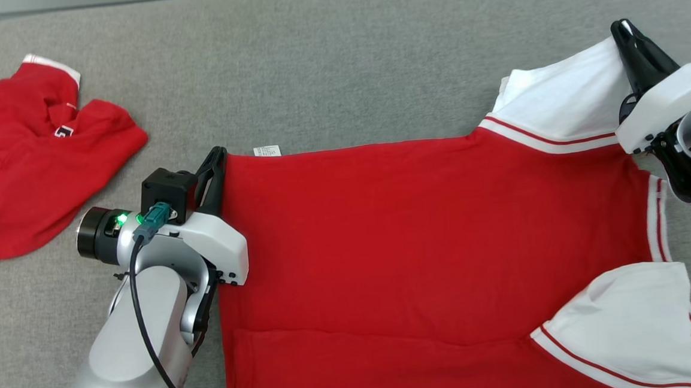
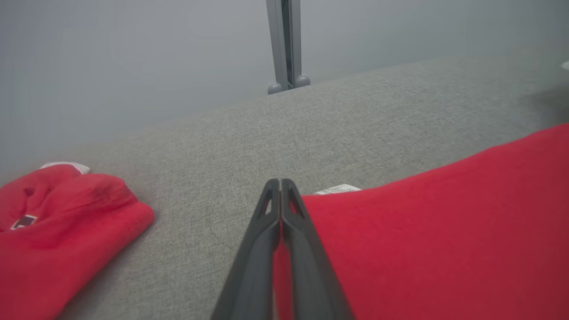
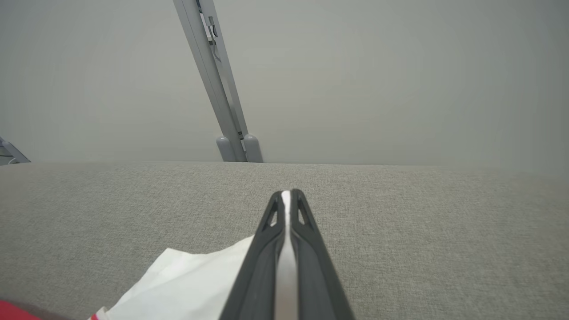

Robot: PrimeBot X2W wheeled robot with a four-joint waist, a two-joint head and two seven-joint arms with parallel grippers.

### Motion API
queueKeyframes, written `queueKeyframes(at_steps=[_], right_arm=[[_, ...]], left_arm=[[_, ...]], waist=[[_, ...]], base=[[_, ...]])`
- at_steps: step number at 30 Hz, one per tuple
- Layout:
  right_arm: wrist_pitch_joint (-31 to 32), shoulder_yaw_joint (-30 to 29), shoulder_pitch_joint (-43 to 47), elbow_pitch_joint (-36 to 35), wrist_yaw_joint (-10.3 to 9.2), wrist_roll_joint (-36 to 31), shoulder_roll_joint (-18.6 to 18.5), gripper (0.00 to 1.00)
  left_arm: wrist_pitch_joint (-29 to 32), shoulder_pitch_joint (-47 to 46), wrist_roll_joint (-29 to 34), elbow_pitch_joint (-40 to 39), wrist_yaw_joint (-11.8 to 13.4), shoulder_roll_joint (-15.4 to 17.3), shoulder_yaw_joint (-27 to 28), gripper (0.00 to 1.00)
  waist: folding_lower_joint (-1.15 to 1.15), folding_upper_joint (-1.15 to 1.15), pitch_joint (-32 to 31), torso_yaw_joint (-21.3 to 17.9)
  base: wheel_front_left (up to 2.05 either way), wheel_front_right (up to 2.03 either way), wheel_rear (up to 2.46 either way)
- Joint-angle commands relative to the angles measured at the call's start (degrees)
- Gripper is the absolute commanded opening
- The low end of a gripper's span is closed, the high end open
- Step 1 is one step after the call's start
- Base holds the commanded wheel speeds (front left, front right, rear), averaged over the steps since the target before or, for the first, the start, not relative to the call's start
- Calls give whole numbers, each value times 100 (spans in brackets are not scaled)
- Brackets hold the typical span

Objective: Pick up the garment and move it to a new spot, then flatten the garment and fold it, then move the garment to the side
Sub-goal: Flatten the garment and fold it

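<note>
1. Nearest us rises the left forearm (image 1: 133,351), and its left pincer (image 1: 218,157) is clamped on the far hem corner of the shirt (image 1: 431,225), fingers pressed together over the red cloth, just beside a small white label (image 1: 267,151).
2. We see the shirt spread on the grey tabletop (image 1: 343,56). Its long axis runs across our view, with the hem at our left and the shoulders at our right.
3. Our right pincer (image 1: 622,27) is closed on the white far sleeve (image 1: 562,103), and a strip of white shows between its fingers in the wrist view.
4. Both grips sit on the far edge, one at each end of the long axis. The near sleeve (image 1: 623,327) lies free.
5. We judge the coming move depends on both arms travelling together across that axis, so the far edge stays straight.
6. A second red garment (image 1: 31,159) lies crumpled well apart at our left, and the left arm is nearer to it.
</note>
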Motion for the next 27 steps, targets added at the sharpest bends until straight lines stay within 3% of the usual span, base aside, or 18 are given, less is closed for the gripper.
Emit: queueKeyframes(at_steps=[1, 11, 27], right_arm=[[-58, -4, 143, -119, 1, 63, -65, 0], [-59, -413, 1144, -868, 1, -237, -35, 0], [111, -106, 2348, -1326, 1, 9, -195, 0]], left_arm=[[-48, 7, -50, 41, 25, 70, 24, 0], [-106, 550, -155, 203, 65, 146, -29, 0], [63, 1470, -247, -290, 148, 448, -150, 0]], waist=[[0, 0, -172, -127], [0, 0, -827, -427], [0, 0, -1584, -689]], base=[[0, 0, 0], [0, 0, 0], [0, 0, 0]])
